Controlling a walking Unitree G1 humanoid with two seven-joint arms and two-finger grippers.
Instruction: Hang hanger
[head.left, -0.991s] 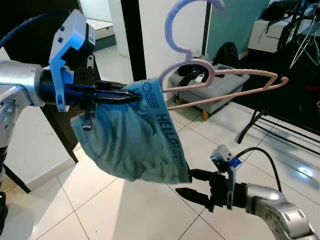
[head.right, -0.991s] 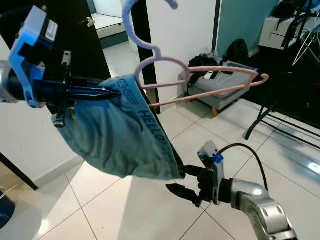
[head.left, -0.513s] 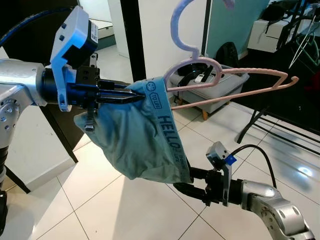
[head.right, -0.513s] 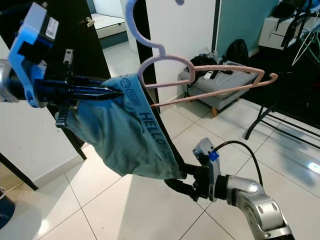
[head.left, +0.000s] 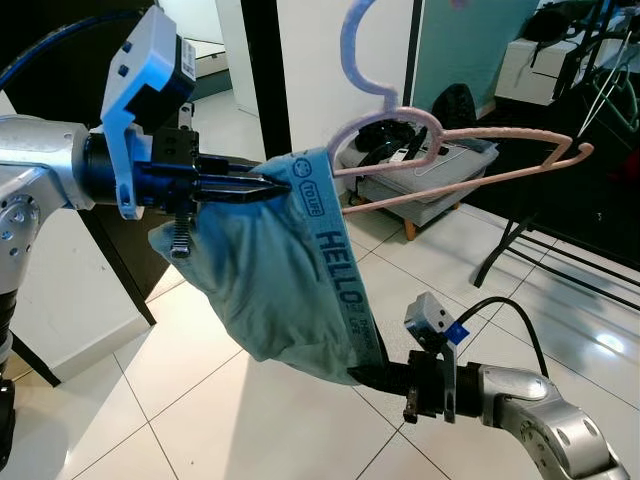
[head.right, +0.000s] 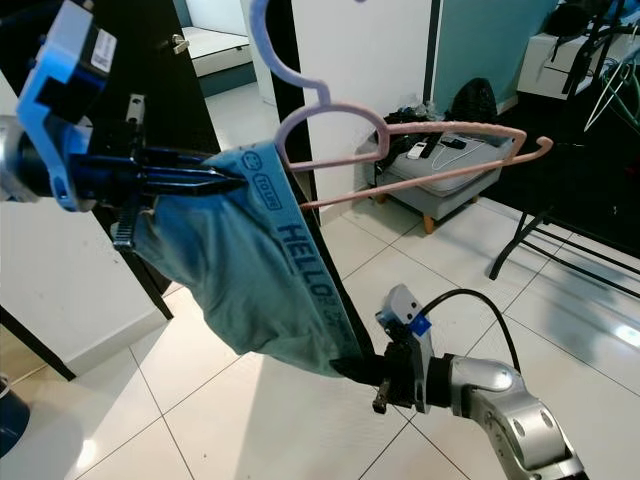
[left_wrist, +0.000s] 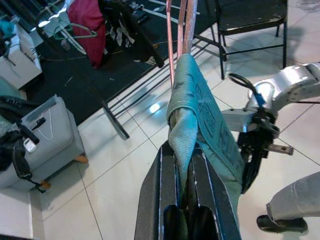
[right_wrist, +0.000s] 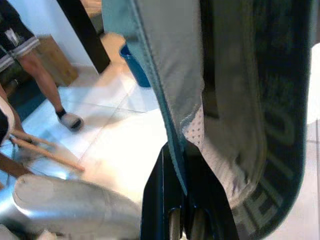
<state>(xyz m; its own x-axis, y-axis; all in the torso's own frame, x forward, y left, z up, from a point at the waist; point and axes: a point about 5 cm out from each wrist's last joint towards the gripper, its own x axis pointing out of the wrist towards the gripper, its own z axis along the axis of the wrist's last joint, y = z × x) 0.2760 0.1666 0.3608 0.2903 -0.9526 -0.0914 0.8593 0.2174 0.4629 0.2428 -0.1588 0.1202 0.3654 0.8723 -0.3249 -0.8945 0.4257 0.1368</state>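
Left eye view: left gripper (head.left: 268, 187) fingers clench teal shorts (head.left: 270, 290) on pink hanger (head.left: 455, 180); right gripper (head.left: 372, 376) fingers pinch their waistband.

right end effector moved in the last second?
Yes. The right end effector moved toward the robot's left across the white floor tiles, and its open fingers shut on the lower hem of the teal fabric garment.
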